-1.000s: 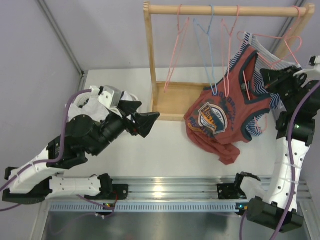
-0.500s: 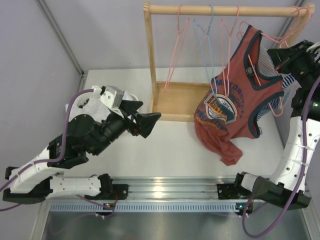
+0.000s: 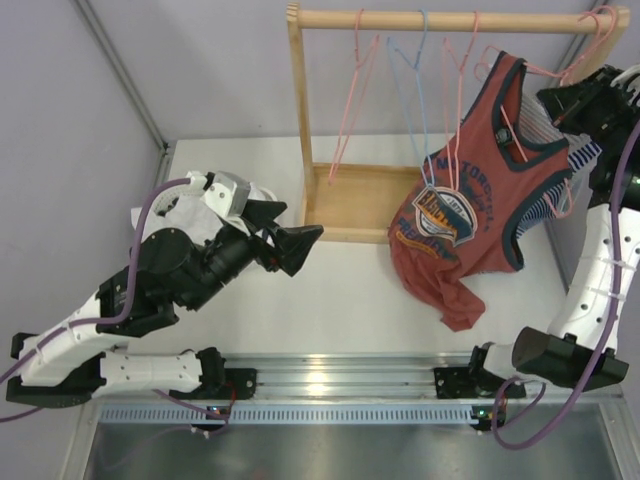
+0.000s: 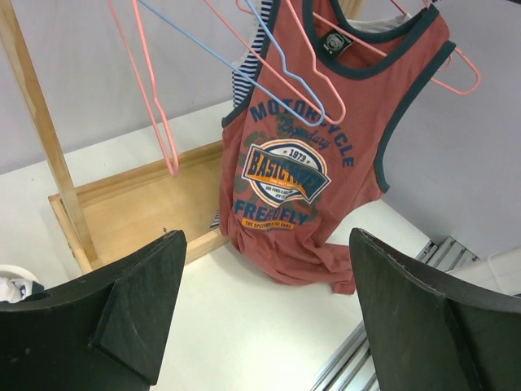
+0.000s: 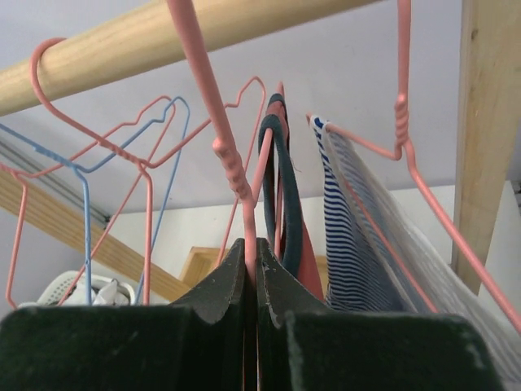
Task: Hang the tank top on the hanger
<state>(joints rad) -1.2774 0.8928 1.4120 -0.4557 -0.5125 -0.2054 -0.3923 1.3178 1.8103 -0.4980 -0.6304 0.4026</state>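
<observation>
The rust-red tank top (image 3: 470, 190) hangs on a pink hanger (image 3: 512, 135) just under the right end of the wooden rod (image 3: 440, 18). Its hem trails on the table. My right gripper (image 3: 555, 98) is high at the far right, shut on the hanger's neck (image 5: 244, 195) just below the twisted wire. I cannot tell whether the hook is over the rod. My left gripper (image 3: 300, 240) is open and empty, high over the table left of the rack. The left wrist view has the tank top (image 4: 309, 163) and a hanger tip (image 4: 456, 77) beyond the left gripper (image 4: 267, 236).
A blue-and-white striped tank top (image 3: 580, 155) hangs behind the red one, close to my right gripper (image 5: 252, 244). Other pink hangers and a light blue hanger (image 3: 415, 110) hang on the rod. The rack's wooden base (image 3: 355, 195) lies below. A white cloth (image 3: 185, 205) sits behind the left arm.
My right gripper has lifted the hanger and tank top up and to the right, toward the rod. The shirt now hangs straighter. The left arm has not moved.
</observation>
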